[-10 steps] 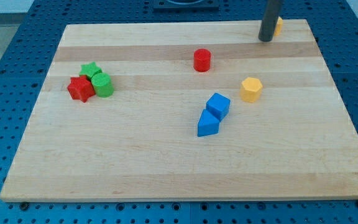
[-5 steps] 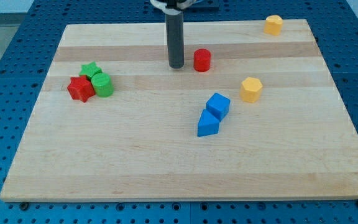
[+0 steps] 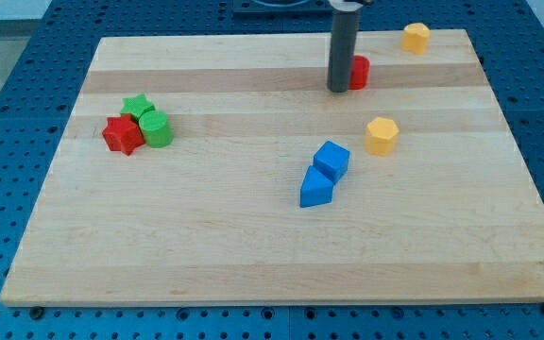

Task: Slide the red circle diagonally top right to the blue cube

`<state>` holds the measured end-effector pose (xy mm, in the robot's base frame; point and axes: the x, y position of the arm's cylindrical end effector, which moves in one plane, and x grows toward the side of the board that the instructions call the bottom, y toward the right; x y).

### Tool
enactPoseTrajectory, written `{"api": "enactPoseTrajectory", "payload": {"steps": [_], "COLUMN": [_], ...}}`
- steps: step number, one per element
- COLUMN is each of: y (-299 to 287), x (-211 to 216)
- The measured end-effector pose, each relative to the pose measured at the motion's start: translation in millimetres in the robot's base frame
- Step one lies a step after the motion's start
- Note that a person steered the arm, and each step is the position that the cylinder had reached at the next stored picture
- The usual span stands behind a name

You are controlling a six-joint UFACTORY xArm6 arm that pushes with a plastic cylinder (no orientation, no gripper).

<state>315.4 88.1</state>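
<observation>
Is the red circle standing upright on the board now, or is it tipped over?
Cannot tell for sure. The red circle sits on the board, but the rod hides its left part; my tip is against its left side.

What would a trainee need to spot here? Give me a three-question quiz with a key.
1. True or false: my tip touches the left side of the red circle.
2. Which block lies nearest the view's top right corner? A) yellow block B) blue cube C) green star
3. Fill in: the red star sits by the green star and the green ____.

Key: 1 true; 2 A; 3 cylinder.
</observation>
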Motion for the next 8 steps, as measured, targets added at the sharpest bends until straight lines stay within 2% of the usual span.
{"api": "enactPoseTrajectory", "payload": {"steps": [2,3,4,7,8], "y": [43,46,46,19,18], "x": [-7,-25,-41,-51,-70]}}
